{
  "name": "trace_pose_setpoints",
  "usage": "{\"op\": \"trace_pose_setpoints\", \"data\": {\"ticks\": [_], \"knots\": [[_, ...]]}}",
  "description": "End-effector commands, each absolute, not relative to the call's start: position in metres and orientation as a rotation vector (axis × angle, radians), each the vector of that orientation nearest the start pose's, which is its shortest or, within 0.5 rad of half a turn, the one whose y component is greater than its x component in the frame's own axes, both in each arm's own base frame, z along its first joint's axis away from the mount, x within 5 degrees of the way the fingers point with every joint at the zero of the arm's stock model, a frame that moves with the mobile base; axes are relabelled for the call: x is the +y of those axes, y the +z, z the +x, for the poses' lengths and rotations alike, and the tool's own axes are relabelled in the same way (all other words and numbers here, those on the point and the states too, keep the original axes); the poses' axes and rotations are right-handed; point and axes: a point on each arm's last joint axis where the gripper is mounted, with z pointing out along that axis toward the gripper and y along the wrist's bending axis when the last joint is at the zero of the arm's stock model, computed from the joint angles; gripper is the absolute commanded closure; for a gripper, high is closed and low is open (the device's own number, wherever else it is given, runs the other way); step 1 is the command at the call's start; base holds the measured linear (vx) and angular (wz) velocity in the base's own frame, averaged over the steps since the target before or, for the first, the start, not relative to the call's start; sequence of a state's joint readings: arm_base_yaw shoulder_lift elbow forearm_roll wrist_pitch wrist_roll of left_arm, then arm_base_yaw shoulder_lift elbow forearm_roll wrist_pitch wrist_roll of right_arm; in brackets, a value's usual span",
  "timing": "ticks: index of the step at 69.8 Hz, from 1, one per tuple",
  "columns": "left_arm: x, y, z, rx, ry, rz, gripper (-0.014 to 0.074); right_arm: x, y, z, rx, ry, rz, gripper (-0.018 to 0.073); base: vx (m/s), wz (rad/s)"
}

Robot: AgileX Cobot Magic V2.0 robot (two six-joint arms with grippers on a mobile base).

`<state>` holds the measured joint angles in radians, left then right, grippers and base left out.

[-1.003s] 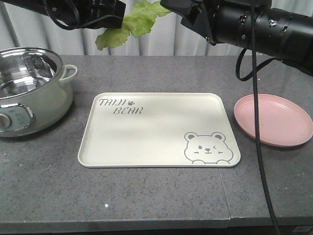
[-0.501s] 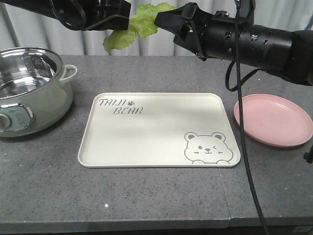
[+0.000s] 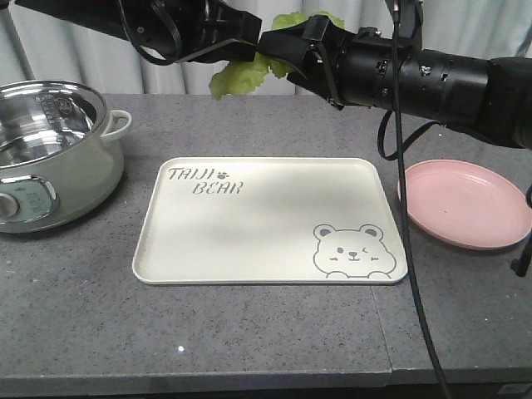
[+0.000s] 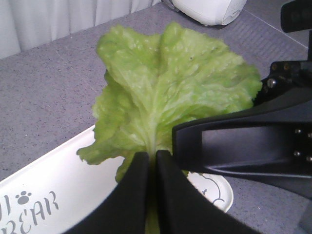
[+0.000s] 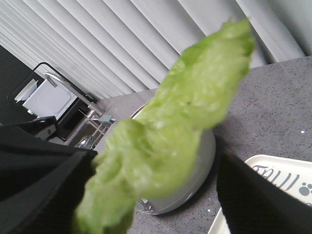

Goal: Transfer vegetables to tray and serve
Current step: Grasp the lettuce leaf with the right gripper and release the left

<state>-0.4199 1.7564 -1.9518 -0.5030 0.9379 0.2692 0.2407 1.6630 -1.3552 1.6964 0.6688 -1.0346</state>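
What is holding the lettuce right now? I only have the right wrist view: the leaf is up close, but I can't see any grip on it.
Observer: The left gripper is shut on the lettuce leaf, pinching its pale stem end.
Operator: Is the tray free to take it? I only see one corner.
Observer: Yes. The front view shows the whole tray bare, with nothing on it yet.
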Motion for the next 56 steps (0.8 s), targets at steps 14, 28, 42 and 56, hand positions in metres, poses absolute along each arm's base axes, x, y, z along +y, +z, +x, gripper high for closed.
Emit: {"op": "trace_pose_setpoints", "data": {"ticks": [14,28,42,56], "knots": [[-0.191,0.462,0.333,2.007,-0.731,0.623,0.0603,0.145,0.394,0.351,1.684,1.311,-0.096,0.0445,0.0,0.0],[-0.19,0.461,0.333,2.022,-0.706,0.637,0.0601,0.145,0.394,0.351,1.673,1.274,-0.132,0.0569,0.0,0.0],[-0.187,0.47,0.328,1.984,-0.709,0.624,0.0531,0.144,0.394,0.352,1.661,1.237,-0.167,0.0569,0.0,0.0],[-0.179,0.484,0.316,1.944,-0.657,0.632,0.03,0.144,0.393,0.352,1.662,1.23,-0.168,0.0568,0.0,0.0]]}}
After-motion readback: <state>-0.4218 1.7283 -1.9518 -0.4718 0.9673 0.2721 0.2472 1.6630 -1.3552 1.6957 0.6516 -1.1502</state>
